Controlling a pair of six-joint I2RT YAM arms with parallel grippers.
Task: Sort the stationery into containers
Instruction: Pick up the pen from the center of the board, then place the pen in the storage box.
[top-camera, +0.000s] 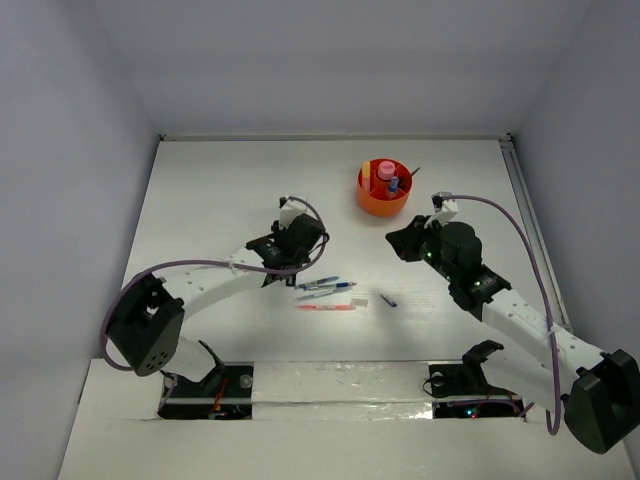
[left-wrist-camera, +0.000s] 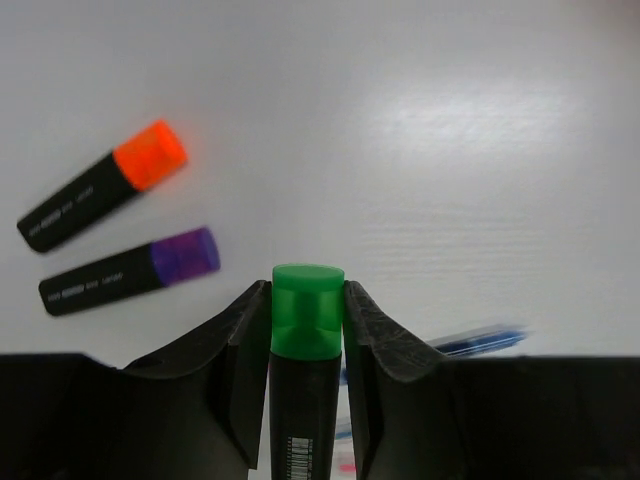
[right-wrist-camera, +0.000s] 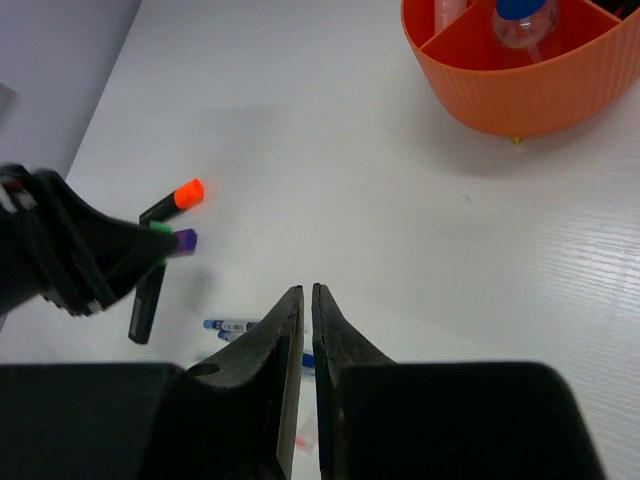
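My left gripper (left-wrist-camera: 308, 296) is shut on a black highlighter with a green cap (left-wrist-camera: 307, 325), which stands lengthwise between the jaws. The right wrist view shows that highlighter (right-wrist-camera: 146, 300) hanging from the left gripper (right-wrist-camera: 75, 255). An orange-capped highlighter (left-wrist-camera: 100, 198) and a purple-capped one (left-wrist-camera: 130, 270) lie on the table beyond it. Blue pens (top-camera: 325, 288) and a red pen (top-camera: 325, 307) lie mid-table. The orange divided tub (top-camera: 383, 205) sits slightly right of centre, holding a pink tube (top-camera: 384, 169) and a blue-capped bottle (top-camera: 393, 184). My right gripper (right-wrist-camera: 306, 292) is shut and empty, short of the tub (right-wrist-camera: 520, 95).
A small blue piece (top-camera: 389, 300) and a small pale piece (top-camera: 360, 301) lie near the pens. White walls enclose the table on the left, back and right. A rail (top-camera: 525, 200) runs along the right edge.
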